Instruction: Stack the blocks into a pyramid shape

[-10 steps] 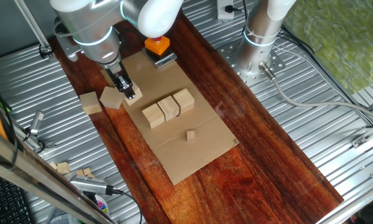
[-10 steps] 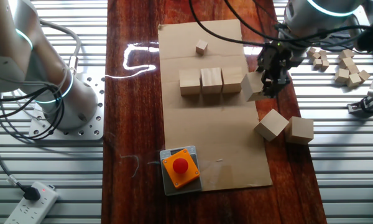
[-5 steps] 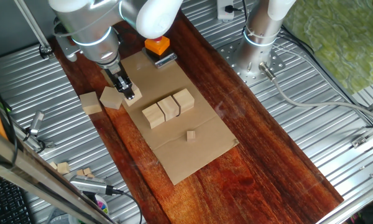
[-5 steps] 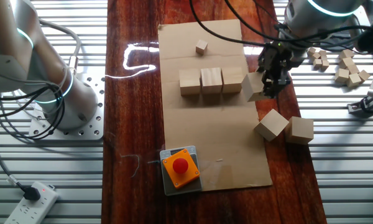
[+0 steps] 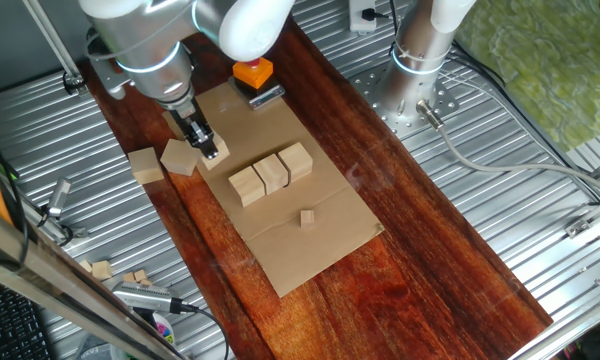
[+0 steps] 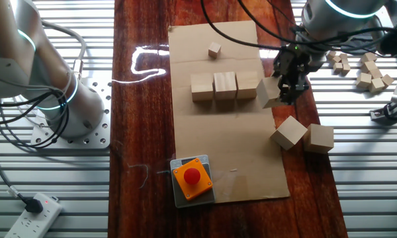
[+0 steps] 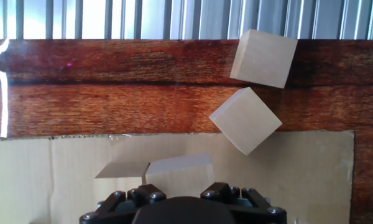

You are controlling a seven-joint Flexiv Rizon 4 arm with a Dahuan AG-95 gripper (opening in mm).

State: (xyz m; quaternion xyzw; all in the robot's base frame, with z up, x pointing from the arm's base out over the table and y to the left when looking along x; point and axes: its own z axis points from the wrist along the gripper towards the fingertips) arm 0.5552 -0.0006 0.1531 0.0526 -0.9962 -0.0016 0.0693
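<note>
Six blocks are showing in all. Three are sitting in a touching row point(image 6: 224, 86) on the cardboard sheet point(image 6: 229, 152), one block point(image 6: 268, 92) is being held in the gripper point(image 6: 288, 84) just beside the right end of that row as the other fixed view shows it, and two more are lying off to the side: a turned block point(image 6: 290, 132) overlapping the sheet's edge and a square-set block point(image 6: 320, 138) touching it on the dark wooden tabletop point(image 6: 145, 119). In the hand view the held block point(image 7: 179, 175) is sitting low between the fingers, with the turned block point(image 7: 245, 120) and the square-set block point(image 7: 263, 58) lying beyond it. The gripper is clenching the held block, which is casting a shadow on the cardboard.

Compared with half a second ago, nothing is moving visibly: the gripper, the held block and all loose blocks are keeping the same places.

A much smaller wooden cube point(image 6: 214, 50) is resting alone on the cardboard, well apart from the row. An orange box with a red button point(image 6: 191, 177) is sitting at the sheet's near corner. A cluster of small wooden bits point(image 6: 362, 69) is lying on the ribbed metal surface point(image 6: 364, 172). A second robot base point(image 6: 73, 99) is standing beside the tabletop.
</note>
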